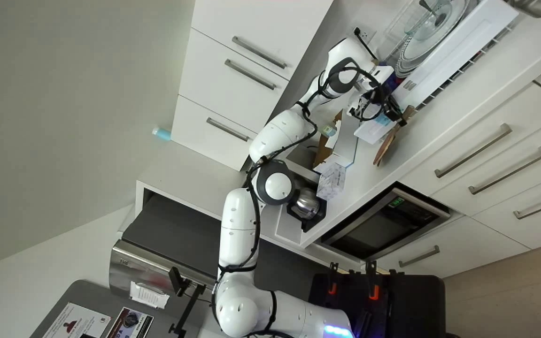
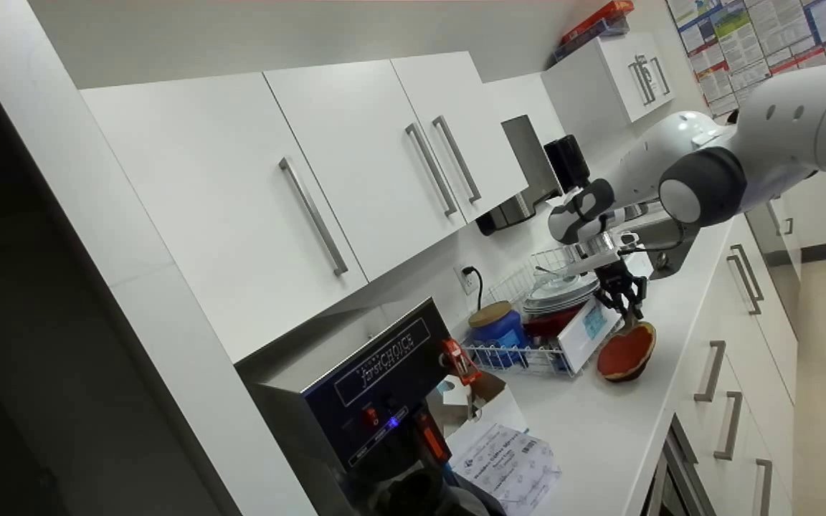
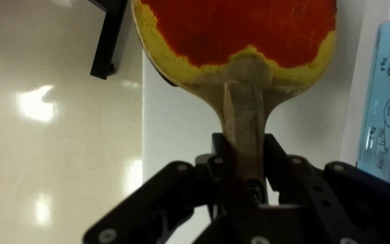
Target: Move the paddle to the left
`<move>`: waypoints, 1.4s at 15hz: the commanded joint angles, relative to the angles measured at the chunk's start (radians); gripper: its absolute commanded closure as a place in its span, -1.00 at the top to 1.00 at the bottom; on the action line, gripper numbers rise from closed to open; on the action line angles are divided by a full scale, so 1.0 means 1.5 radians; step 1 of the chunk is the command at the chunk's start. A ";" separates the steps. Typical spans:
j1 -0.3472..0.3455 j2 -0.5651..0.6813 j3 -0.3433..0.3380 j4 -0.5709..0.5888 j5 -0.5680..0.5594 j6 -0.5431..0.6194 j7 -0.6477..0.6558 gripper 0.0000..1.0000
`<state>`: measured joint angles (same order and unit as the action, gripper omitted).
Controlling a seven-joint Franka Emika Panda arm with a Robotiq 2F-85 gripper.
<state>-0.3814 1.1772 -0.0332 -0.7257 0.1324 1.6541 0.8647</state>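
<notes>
In the wrist view I had the claw point(image 3: 244, 149) pinching the paddle point(image 3: 242, 30) by its wooden handle point(image 3: 245, 112), a finger against each side, with the orange-red face reaching out ahead. The face was tilted, over the surface point(image 3: 178, 125) and close to the white panel point(image 2: 575, 347) along the dish rack point(image 2: 528, 350). From my end I couldn't tell whether its lower rim touched the surface or hung just above.

I judged the grasp done and the leftward carry to be the step in hand, with the release not yet made. The next move, I reckoned, called for a small lift in case the rim dragged, then a steady sideways travel, clear of the panel and not past the surface's edge. After that I'd want the face lowered flat before I let the handle go.
</notes>
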 commanded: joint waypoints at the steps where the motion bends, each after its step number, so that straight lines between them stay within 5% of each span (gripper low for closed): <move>1: 0.021 -0.051 0.005 -0.099 0.025 0.089 0.086 -0.85; 3: 0.025 -0.080 0.005 -0.151 0.025 0.111 0.109 -0.85; 4: 0.006 -0.040 0.000 -0.070 0.006 0.042 0.075 -0.39; 9: 0.009 -0.064 0.000 -0.117 0.006 0.074 0.095 -0.39; 10: 0.009 -0.065 0.000 -0.118 0.006 0.075 0.095 -0.85; 21: 0.020 -0.188 0.043 -0.337 0.022 0.153 0.071 -0.85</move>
<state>-0.3644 1.0064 0.0065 -1.0493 0.1459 1.8112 0.9972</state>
